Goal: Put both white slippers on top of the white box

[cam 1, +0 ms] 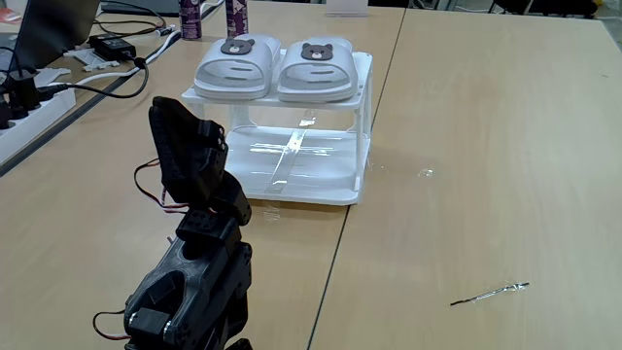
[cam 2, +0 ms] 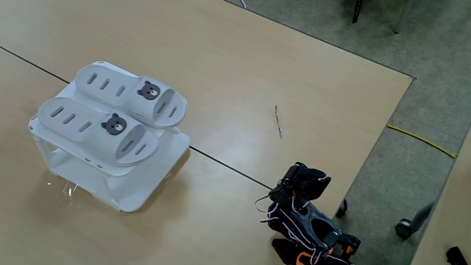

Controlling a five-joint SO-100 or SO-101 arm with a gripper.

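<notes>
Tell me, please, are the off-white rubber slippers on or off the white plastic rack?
On: both off-white rubber slippers lie flat, side by side, on the white plastic rack top.

Count recorded: two white slippers, one point(cam 1: 236, 66) and the other point(cam 1: 317, 68), each bearing one bear-face badge. One white box point(cam 1: 292, 180) (two tiers, top and lower shelf). One robot arm point(cam 1: 194, 253). Two bottles point(cam 1: 190, 17) at the table's far edge. One thin metal stick point(cam 1: 489, 293) on the table.
</notes>
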